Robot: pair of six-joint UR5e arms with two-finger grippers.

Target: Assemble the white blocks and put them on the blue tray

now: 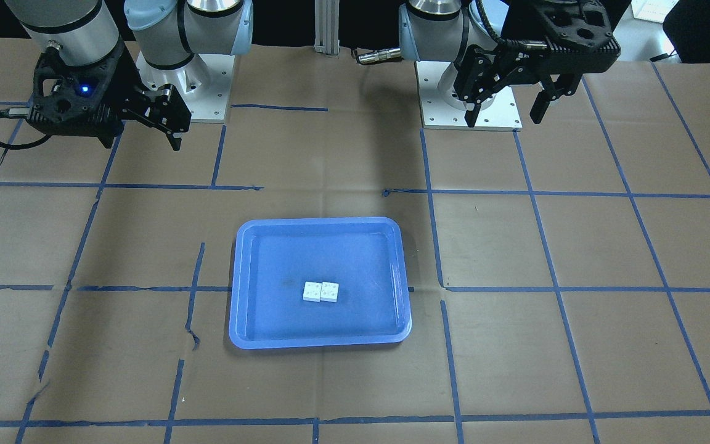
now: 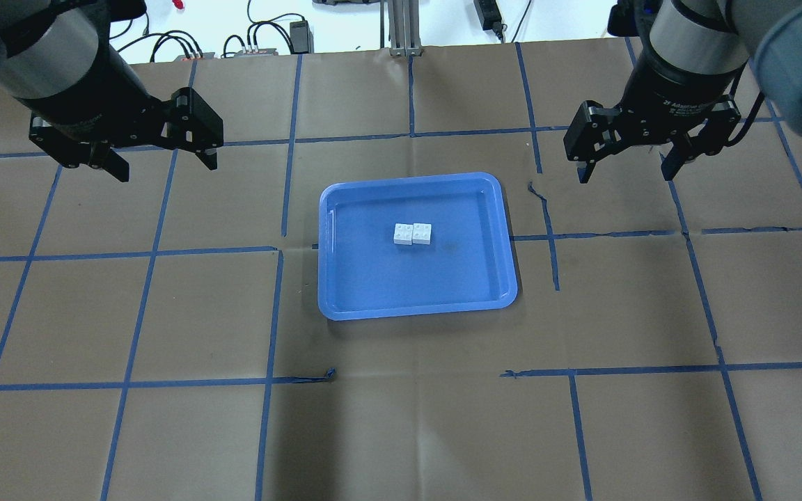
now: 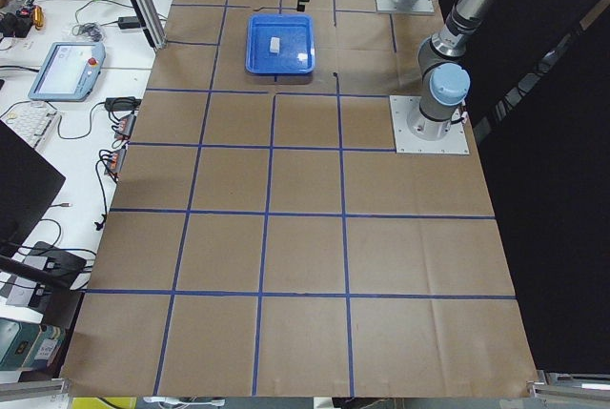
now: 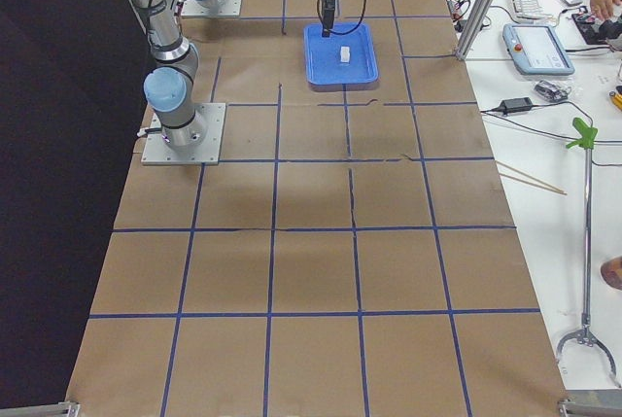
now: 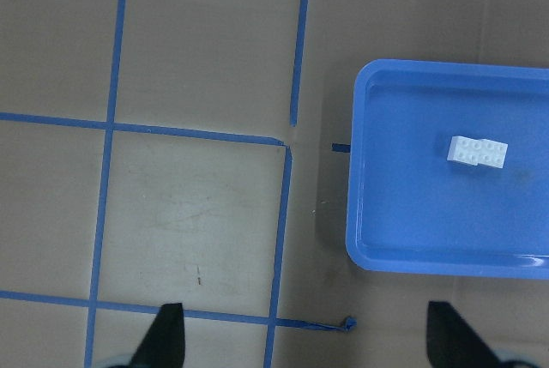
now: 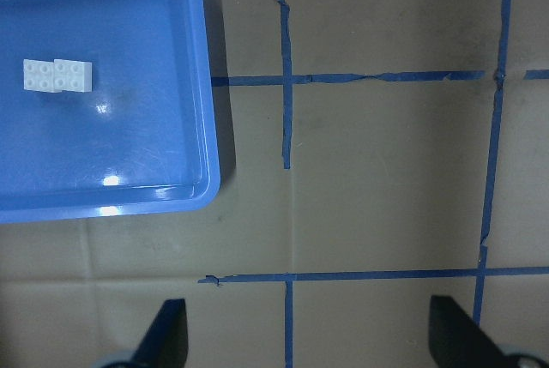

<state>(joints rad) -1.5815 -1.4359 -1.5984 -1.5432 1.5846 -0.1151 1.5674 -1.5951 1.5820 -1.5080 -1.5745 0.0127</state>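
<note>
The two white blocks [image 2: 413, 234] lie side by side, touching, studs up, inside the blue tray [image 2: 415, 312] at the table's middle. They sit slightly toward the tray's far side from the robot. They also show in the front-facing view [image 1: 321, 291], the left wrist view [image 5: 477, 152] and the right wrist view [image 6: 57, 75]. My left gripper [image 2: 164, 167] is open and empty, raised above the table well to the left of the tray. My right gripper [image 2: 625, 175] is open and empty, raised well to the right of the tray.
Brown paper with a blue tape grid covers the table. The two arm base plates [image 1: 207, 92] [image 1: 472, 105] stand at the robot's edge. A metal post [image 2: 401, 28] rises at the far edge. A side desk holds a teach pendant [image 3: 67, 71] and cables.
</note>
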